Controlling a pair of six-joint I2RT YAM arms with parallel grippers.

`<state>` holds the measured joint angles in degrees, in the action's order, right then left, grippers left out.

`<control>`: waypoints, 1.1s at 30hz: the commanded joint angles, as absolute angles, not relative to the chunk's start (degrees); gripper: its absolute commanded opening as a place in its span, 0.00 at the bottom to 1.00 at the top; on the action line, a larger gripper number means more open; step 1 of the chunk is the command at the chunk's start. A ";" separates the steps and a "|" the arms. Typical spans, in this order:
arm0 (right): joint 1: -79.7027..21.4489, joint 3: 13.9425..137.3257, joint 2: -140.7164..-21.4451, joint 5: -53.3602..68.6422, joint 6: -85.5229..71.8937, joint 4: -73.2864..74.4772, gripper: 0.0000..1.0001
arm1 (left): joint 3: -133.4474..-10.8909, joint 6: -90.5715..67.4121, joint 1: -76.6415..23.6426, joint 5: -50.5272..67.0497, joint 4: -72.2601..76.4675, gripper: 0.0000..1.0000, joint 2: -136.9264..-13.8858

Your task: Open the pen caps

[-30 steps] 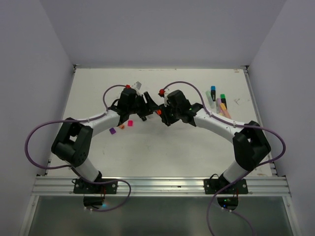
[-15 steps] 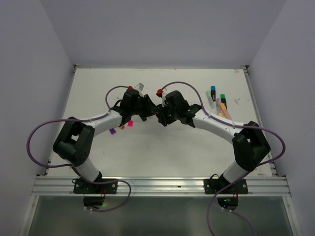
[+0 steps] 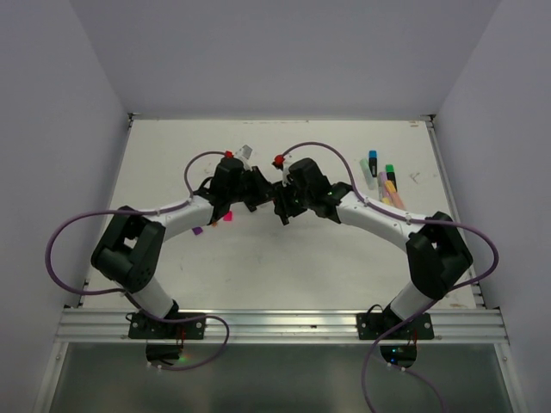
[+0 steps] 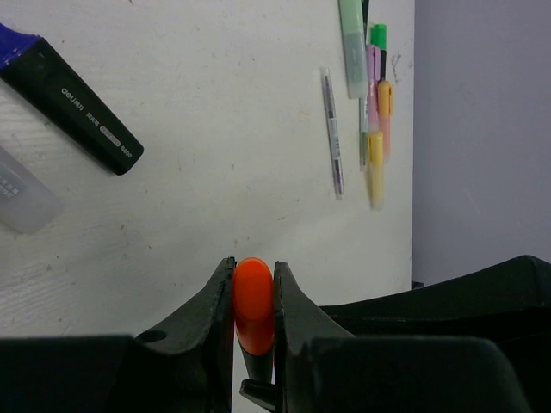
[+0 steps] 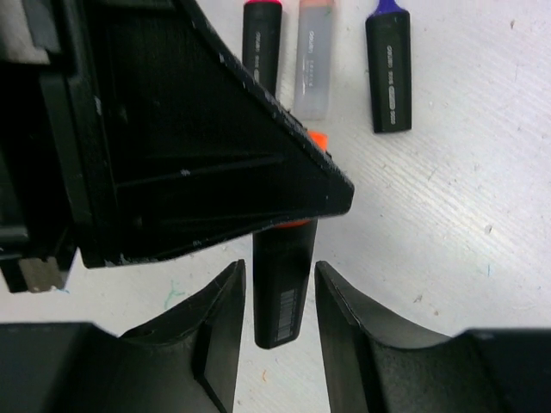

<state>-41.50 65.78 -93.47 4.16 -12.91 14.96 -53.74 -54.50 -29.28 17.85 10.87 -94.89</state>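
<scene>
Over the last second both arms drew together. Left fingers [image 4: 213,303] pinch the orange cap [image 4: 253,297], seated on the black body's [image 5: 280,301] end. Right fingers [image 5: 219,318] are spread either side of that body, not clamped. Cap likely still on, pull not started.

Orange cap [image 4: 254,301] in black left gripper [image 4: 254,268]. Black highlighter [image 4: 77,99], purple end, white lettering. White table [image 4: 215,172]. Pastel green highlighter [image 4: 351,43], yellow highlighter [image 4: 376,159], thin grey pen [image 4: 332,129]. Pink cap [image 3: 228,217], purple cap [image 3: 197,230]. Purple cables [image 3: 65,232].
</scene>
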 commanded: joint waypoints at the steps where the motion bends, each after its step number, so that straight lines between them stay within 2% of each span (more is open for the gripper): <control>1: -41.75 66.80 -93.78 5.54 -13.53 10.81 0.41 | -51.60 -55.19 -29.27 18.81 15.29 0.00 -91.32; 3: -41.75 66.36 -93.96 5.71 -13.71 10.29 0.36 | -51.07 -55.63 -29.35 18.46 16.08 0.00 -90.79; 4: -41.75 66.10 -93.96 5.80 -13.80 10.11 0.19 | -50.11 -56.68 -29.27 18.20 16.61 0.00 -90.27; 6: -41.75 65.39 -93.69 5.19 -14.06 10.02 0.01 | -48.96 -57.91 -29.27 17.76 19.14 0.00 -89.48; 9: -41.75 64.34 -93.16 5.88 -13.63 9.41 0.00 | -47.47 -59.94 -29.18 16.96 21.87 0.00 -88.51; 10: -41.75 64.07 -93.08 6.15 -13.45 9.06 0.12 | -46.76 -61.07 -29.18 17.14 22.75 0.00 -87.98; 12: -41.75 63.55 -92.64 6.68 -13.27 8.27 0.23 | -46.84 -61.43 -29.18 17.23 23.55 0.00 -88.07; 13: -41.75 63.46 -92.46 6.42 -13.36 8.17 0.33 | -47.37 -61.52 -29.18 17.75 23.55 0.00 -88.07; 14: -41.75 63.46 -92.46 6.42 -13.27 8.00 0.37 | -47.37 -61.70 -29.27 18.01 23.38 0.00 -88.07; 26: -41.66 59.60 -90.62 13.35 -15.38 2.20 0.44 | -46.67 -61.96 -29.18 17.93 23.46 0.00 -86.75; 30: -41.75 57.57 -90.18 16.69 -16.26 -1.56 0.52 | -46.49 -62.32 -29.18 18.54 24.08 0.00 -86.84; 33: -41.75 56.95 -90.96 16.35 -16.87 -1.94 0.52 | -46.14 -62.40 -29.18 18.63 24.43 0.00 -86.40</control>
